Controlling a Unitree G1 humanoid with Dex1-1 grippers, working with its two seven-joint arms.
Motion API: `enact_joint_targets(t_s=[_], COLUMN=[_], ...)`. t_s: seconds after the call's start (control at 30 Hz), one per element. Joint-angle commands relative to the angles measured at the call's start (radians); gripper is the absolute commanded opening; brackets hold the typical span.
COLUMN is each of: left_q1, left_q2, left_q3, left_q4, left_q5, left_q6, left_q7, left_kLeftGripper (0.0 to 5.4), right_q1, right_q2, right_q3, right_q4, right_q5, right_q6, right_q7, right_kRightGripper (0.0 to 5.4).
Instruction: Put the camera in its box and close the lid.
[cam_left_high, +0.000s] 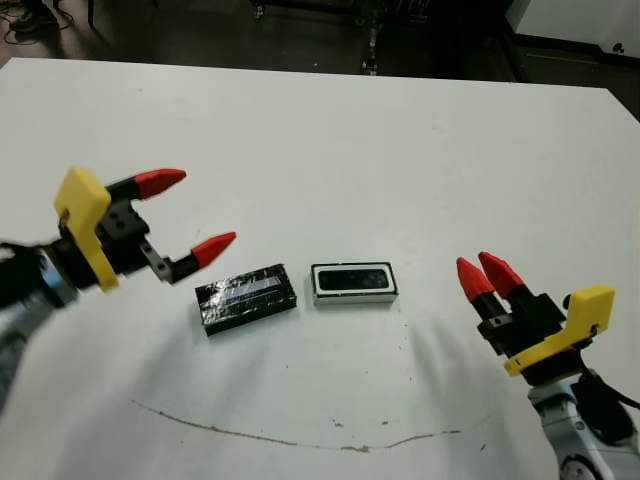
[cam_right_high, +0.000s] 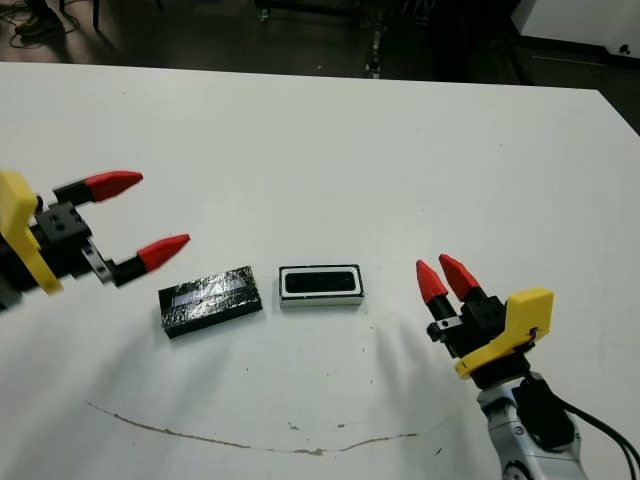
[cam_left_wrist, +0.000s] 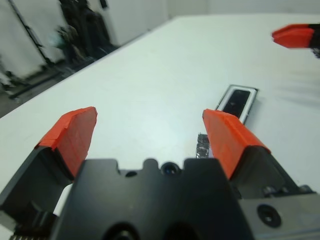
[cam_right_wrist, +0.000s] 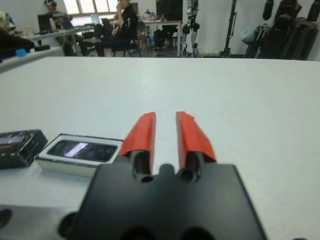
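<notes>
While my left gripper (cam_left_high: 195, 215) hangs above the white table (cam_left_high: 330, 140) with its two red-tipped fingers spread wide and nothing between them, the lid (cam_left_high: 246, 297) lies flat on the tabletop just below and beside its lower fingertip, not touching it. The lid is a glossy black slab with a pale stripe along its top, turned a little askew. Just to its right, with a narrow gap of bare table between them, sits the box (cam_left_high: 354, 283), its white lining framing the dark camera (cam_left_high: 352, 280) that already lies inside the hollow. The box has no cover on it. My right gripper (cam_left_high: 486, 272) rests low near the right side of the table, well apart from the box, its two fingers drawn almost together with only a thin slit between them, gripping nothing. A thin brownish mark (cam_left_high: 300, 440) curves across the table nearer to me. Beyond the far edge, in my right wrist view, people (cam_right_wrist: 117, 25) sit at desks.
</notes>
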Motion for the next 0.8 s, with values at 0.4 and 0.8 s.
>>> enact_joint_targets(t_s=[0.4,0.8], left_q1=[-0.177,-0.169], left_q2=[0.047,0.039], left_q3=[-0.165,-0.253], left_q4=[0.088,0.049], left_q5=[-0.008,0.098], left_q6=[0.257,0.220], left_q7=[-0.134,-0.127], left_kLeftGripper=[5.40,5.40], right_q1=[0.015,0.022], right_q2=[0.021,0.018], right_q3=[0.021,0.033], right_q4=[0.005,0.008], right_q5=[-0.002,0.018], right_q6=[-0.030,-0.032], right_q7=[-0.076,-0.083], right_kRightGripper=[0.01,0.01])
